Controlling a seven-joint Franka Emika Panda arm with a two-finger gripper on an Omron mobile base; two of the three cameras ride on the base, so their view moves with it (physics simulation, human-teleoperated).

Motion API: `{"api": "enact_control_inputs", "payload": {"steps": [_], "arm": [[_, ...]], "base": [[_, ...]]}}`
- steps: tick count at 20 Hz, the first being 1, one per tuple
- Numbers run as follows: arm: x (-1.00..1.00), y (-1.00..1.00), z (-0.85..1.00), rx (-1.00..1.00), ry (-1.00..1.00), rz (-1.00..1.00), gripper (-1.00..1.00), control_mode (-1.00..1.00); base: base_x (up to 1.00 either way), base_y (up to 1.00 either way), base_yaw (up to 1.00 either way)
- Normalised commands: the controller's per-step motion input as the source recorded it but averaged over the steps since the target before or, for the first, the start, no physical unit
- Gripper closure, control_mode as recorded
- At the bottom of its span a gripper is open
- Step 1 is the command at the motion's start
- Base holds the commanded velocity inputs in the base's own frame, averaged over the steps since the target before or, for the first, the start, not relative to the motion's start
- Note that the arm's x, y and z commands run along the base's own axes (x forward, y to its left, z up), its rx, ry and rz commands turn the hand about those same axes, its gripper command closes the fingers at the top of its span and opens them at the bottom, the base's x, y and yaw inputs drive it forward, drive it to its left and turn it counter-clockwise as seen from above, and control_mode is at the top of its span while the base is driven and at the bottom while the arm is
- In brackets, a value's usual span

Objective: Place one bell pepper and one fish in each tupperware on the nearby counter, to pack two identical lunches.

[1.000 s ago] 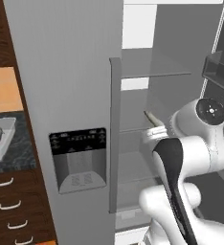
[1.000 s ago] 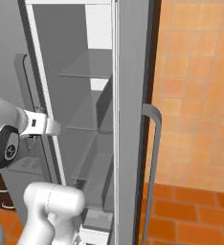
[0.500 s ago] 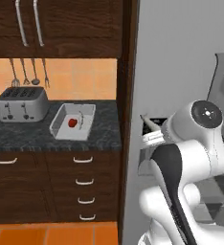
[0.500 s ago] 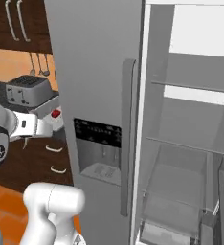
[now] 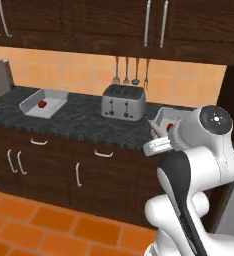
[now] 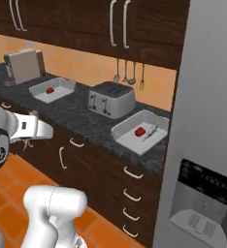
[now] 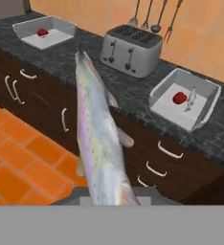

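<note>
The end effector (image 7: 106, 198) is clamped on a fish (image 7: 97, 139). The tub (image 7: 42, 32) needing it sits at eleven o'clock on the bench (image 7: 85, 72), holding only a pepper (image 7: 42, 32). The long fish, gripped at one end, could swing and overhang the rim.

The base has swung away from the open grey fridge, so both base views have turned onto the black speckled stone worktop (image 5: 84, 120); a second shallow light-grey tub (image 6: 51, 90) with a red pepper (image 6: 50, 90) has come into sight beyond the silver slotted toaster (image 6: 111, 99).
</note>
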Motion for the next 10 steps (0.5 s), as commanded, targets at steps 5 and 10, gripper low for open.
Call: {"api": "enact_control_inputs", "payload": {"steps": [5, 10], "arm": [[0.0, 0.0, 0.0, 0.0, 0.0, 0.0, 1.0, 1.0], [0.0, 0.0, 0.0, 0.0, 0.0, 0.0, 1.0, 1.0]], "base": [[1.0, 0.96, 0.33], [1.0, 0.92, 0.1]]}}
